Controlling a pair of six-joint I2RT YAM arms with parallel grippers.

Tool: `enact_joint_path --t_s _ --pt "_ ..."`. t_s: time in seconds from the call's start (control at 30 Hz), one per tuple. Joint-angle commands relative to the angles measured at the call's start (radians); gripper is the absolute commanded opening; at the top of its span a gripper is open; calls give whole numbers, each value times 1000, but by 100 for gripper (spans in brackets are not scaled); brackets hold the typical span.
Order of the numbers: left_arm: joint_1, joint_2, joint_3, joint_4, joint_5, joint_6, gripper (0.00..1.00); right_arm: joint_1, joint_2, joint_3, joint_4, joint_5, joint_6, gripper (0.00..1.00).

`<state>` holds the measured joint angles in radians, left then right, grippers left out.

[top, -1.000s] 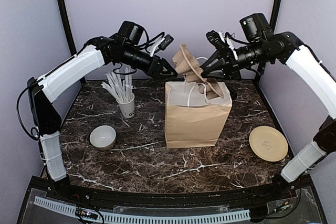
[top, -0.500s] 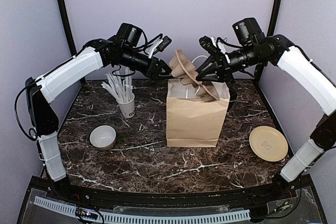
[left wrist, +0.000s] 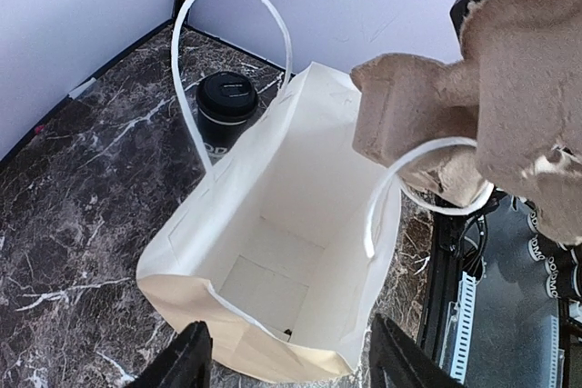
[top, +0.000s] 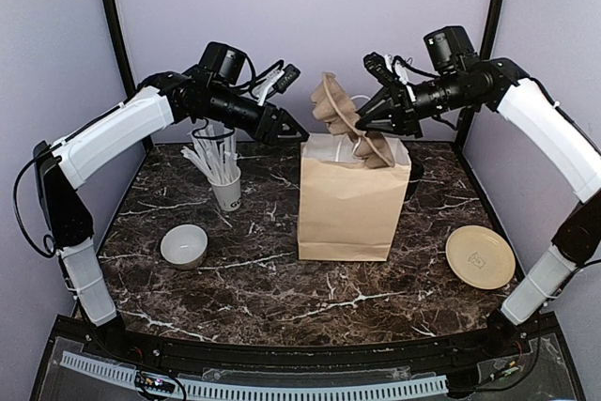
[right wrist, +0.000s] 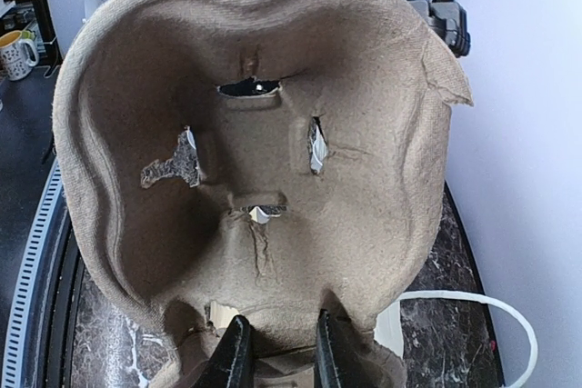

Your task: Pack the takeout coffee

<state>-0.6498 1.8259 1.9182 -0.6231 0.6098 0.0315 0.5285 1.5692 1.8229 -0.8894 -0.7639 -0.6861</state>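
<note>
Dark marble table [top: 282, 300]. White cup [top: 226, 194] of white sticks (upright) at back left. White bowl [top: 184, 245] in front of it. Tan plate [top: 480, 256] at front right, well apart.

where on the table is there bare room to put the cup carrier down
Widest bare table lies in front of the brown bag, between the white bowl and the plate. A narrower strip runs between the stick cup and the bag. Crowded: over the bag's mouth, where the right pincer holds the carrier.
</note>
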Motion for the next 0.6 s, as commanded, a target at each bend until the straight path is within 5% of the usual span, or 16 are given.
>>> enact_joint_path --t_s 0.0,0.57 --pt "8 -60 -30 22 1 17 62 -31 5 41 36 -11 14 17" --pt "10 -78 -75 33 -7 23 62 -38 29 37 40 -50 27 18"
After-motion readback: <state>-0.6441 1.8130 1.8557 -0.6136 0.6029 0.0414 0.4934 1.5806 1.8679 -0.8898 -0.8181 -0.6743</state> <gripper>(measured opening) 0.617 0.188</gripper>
